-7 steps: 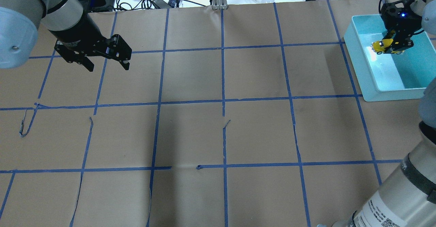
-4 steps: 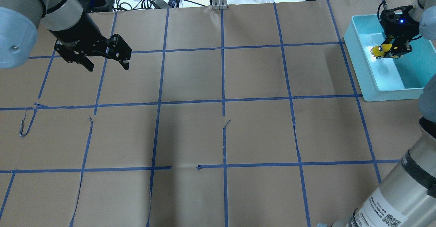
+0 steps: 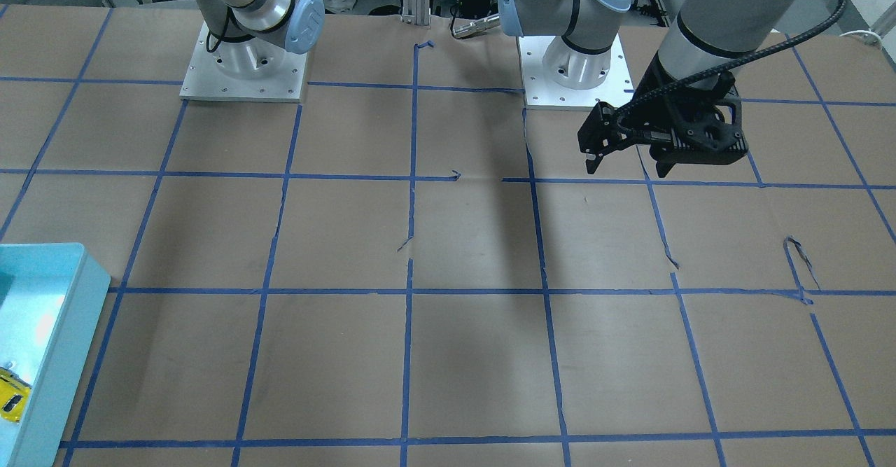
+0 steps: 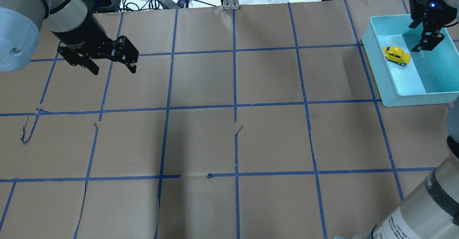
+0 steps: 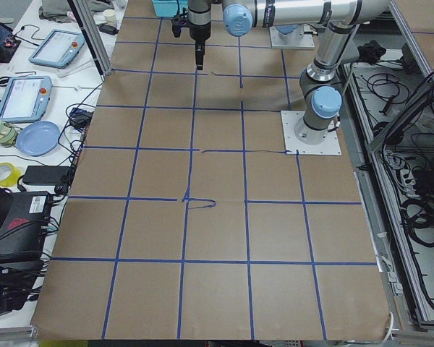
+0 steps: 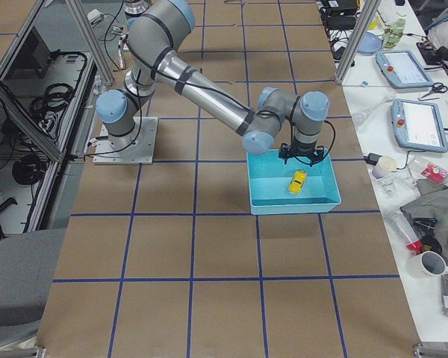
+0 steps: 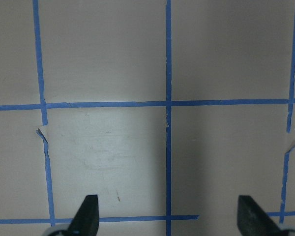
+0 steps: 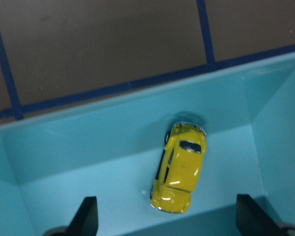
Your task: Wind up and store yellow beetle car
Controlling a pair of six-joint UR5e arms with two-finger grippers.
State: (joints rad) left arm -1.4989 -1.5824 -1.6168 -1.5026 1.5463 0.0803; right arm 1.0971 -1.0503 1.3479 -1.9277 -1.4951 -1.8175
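Note:
The yellow beetle car [image 4: 396,55] rests on its wheels on the floor of the teal bin [image 4: 412,99], near the bin's left wall. It also shows in the right wrist view [image 8: 179,174] and in the exterior right view [image 6: 298,181]. My right gripper [image 4: 421,38] is open and empty, raised above the bin, up and to the right of the car; in the right wrist view its fingers [image 8: 86,216] stand wide apart either side of the car. My left gripper [image 4: 114,70] is open and empty, hovering over the table at the far left.
The table is brown paper with a blue tape grid, torn in places. The teal bin [image 3: 49,355] sits at the table's right end. Cables, a plate and bottles lie beyond the far edge. The arm bases [image 3: 241,68] stand at the robot's side.
My right gripper opened and let go of the yellow car, then rose and drew back. The car now rests on the bin floor. The left arm has not moved.

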